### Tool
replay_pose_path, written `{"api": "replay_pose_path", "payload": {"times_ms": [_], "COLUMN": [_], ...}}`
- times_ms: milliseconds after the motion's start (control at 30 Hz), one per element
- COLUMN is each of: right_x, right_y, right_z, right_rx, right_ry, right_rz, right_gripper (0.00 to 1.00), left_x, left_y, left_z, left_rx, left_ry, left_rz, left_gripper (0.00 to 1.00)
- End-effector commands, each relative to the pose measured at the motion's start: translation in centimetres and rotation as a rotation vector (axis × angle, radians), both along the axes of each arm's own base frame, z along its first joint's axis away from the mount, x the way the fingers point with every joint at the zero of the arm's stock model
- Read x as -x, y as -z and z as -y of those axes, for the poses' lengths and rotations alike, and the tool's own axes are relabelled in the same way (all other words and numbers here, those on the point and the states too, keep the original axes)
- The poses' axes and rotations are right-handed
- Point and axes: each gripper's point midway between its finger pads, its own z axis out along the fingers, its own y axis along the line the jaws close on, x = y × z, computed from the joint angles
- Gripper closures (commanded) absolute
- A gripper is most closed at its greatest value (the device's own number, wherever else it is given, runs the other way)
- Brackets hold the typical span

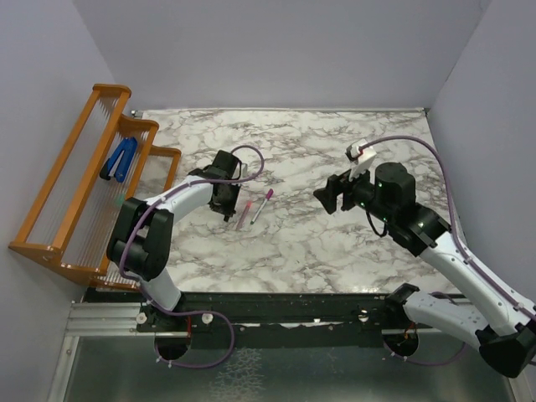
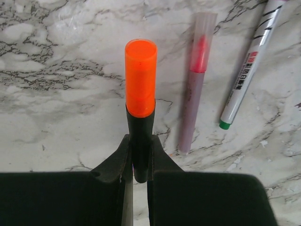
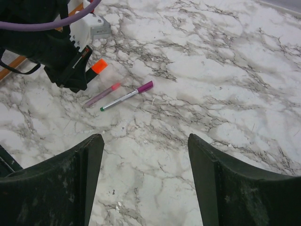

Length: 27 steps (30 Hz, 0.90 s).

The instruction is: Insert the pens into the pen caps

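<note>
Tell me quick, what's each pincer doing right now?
Left pincer: shut on the black marker, which has an orange cap on its end.
Right pincer: open, holding nothing.

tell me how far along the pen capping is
Nearly finished, it seems. Done: the pink pen lies on the table wearing its pale cap, and the white pen beside it wears the magenta cap. In hand: the left gripper grips the black marker, orange cap on its tip. Left: probably just setting the marker down; how firmly each cap is seated cannot be told. The right gripper is open and empty.
</note>
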Motion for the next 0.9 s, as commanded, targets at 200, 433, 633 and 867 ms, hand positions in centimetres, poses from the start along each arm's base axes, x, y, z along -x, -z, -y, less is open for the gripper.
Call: {"api": "replay_pose_path", "payload": {"times_ms": [200,433,633,867], "right_x": [3.0,3.7,3.7,2.9], "right_y": [2.4,3.0,3.0,2.4], "right_z": [1.9,2.5,2.9,3.9], "right_rx": [-0.004,-0.006,0.003,-0.007], "right_ry": [0.024,0.038,0.050,0.138], "right_rz": [-0.075,-0.089,-0.095,-0.073], "right_gripper": [0.23,0.23,0.23,0.23], "left_x": [-0.9,-0.7,-0.6,-2.4], "left_y": [0.6,1.0,0.9,-3.6], "left_z": [-1.7,-1.4,-1.0,0.9], "left_rx": [-0.109,-0.096,-0.076,0.032], "left_ry": [-0.063,-0.052,-0.034,0.011], "left_rz": [-0.003,-0.021,-0.024,0.102], "left_gripper": [0.86,0.74,0.69,0.66]}}
